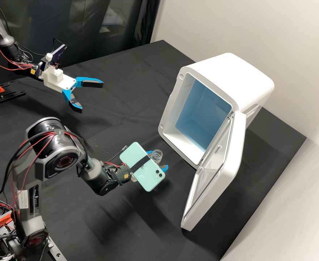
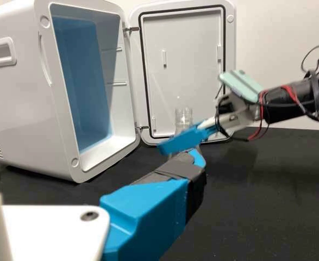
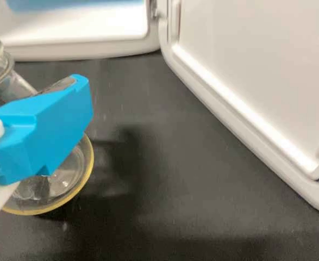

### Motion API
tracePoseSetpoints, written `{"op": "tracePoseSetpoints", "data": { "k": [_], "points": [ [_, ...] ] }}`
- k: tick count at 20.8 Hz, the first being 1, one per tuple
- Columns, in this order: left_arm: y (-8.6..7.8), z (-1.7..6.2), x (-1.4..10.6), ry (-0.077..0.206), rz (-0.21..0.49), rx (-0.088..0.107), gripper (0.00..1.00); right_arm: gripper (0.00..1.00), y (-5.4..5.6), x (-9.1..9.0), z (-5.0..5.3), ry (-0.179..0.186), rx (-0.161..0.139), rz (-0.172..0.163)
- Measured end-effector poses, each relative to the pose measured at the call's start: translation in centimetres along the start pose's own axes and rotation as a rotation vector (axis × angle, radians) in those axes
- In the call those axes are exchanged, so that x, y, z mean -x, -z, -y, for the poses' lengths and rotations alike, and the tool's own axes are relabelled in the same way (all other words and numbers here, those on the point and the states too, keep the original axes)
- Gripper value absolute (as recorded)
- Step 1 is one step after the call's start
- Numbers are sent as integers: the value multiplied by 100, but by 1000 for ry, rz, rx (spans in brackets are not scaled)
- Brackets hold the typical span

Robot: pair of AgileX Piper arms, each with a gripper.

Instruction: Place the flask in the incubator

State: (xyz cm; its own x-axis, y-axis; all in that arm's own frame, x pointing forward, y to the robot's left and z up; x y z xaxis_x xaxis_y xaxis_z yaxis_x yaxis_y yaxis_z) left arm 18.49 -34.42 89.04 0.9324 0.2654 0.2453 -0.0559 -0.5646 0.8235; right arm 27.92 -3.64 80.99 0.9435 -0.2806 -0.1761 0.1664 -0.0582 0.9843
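Upper left of frame: my left gripper (image 1: pixel 90 96) above bench (image 1: pixel 137 83), fingers spread wide, nothing held. Lower centre: my right gripper (image 1: pixel 158 160) clamped on flask (image 1: pixel 157 154), finger (image 3: pixel 39 128) pressed against glass; phone (image 1: pixel 143 166) on wrist covers most of it. Flask outside incubator (image 1: pixel 239 72), just in front of lower rim of opening. Right: door (image 1: pixel 217 170) swung open, blue interior exposed.

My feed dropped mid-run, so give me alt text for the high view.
The right claw holds a clear flask just in front of the white incubator, whose door stands wide open on a blue interior. The left claw hangs open farther back over the black bench, apart from both.
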Motion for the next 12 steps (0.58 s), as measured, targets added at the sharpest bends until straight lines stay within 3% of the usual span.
{"op": "tracePoseSetpoints", "data": {
  "k": [3, 6, 9, 12],
  "points": [
    [2, 5, -1, 2, 0, 1, 100, 0, 83, 107, -201, -66, -71, -42],
    [10, 32, -9, 13, -2, 6, 100, 0, 233, 212, -397, -127, -125, -118],
    [28, 45, -10, 18, -10, 8, 100, 0, 375, 249, -493, -160, -136, -174],
    [40, 62, -14, 25, -15, 7, 100, 0, 539, 188, -501, -153, -133, -211]
  ]
}}
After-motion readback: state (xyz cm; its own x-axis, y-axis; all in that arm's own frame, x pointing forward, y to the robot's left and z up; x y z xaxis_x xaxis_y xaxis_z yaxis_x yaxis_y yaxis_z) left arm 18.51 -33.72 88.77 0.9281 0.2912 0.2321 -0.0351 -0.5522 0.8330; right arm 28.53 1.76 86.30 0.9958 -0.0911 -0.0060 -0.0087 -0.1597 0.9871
